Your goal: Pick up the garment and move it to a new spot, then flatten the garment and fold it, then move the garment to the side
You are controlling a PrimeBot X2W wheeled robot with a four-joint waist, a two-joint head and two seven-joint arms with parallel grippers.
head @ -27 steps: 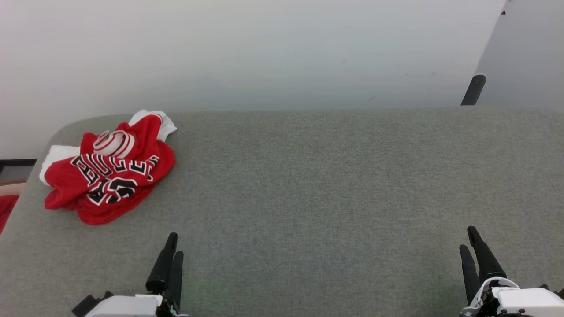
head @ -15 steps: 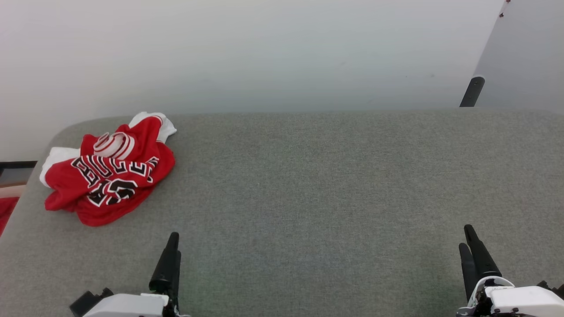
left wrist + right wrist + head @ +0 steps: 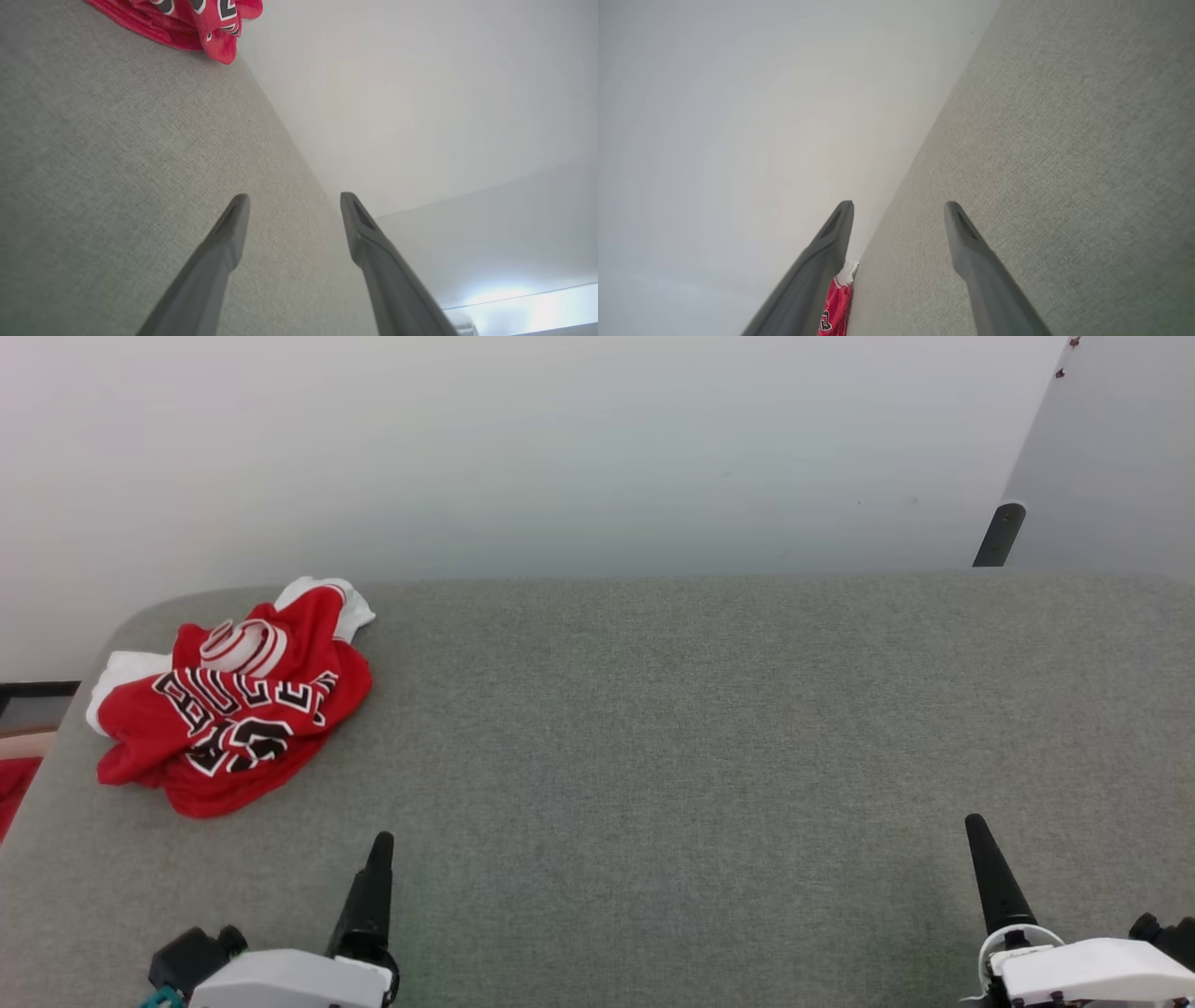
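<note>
The garment [image 3: 229,705], a red shirt with white sleeves and black lettering, lies crumpled at the far left of the grey padded table [image 3: 653,709]. Its red edge also shows in the left wrist view [image 3: 187,23] and as a sliver in the right wrist view [image 3: 837,303]. My left gripper [image 3: 378,859] hovers near the front edge, below and to the right of the shirt, and its wrist view [image 3: 292,207] shows the jaws open and empty. My right gripper [image 3: 976,835] is at the front right, far from the shirt, also open and empty [image 3: 899,214].
A white wall [image 3: 560,448] runs behind the table. A dark post [image 3: 999,532] stands at the back right. A red cloth [image 3: 14,784] shows past the table's left edge. The table's left corners are rounded.
Both grippers have turned about their wrists, so each now shows edge-on as a single finger in the head view. The left one stayed in place. The garment lies as before.
</note>
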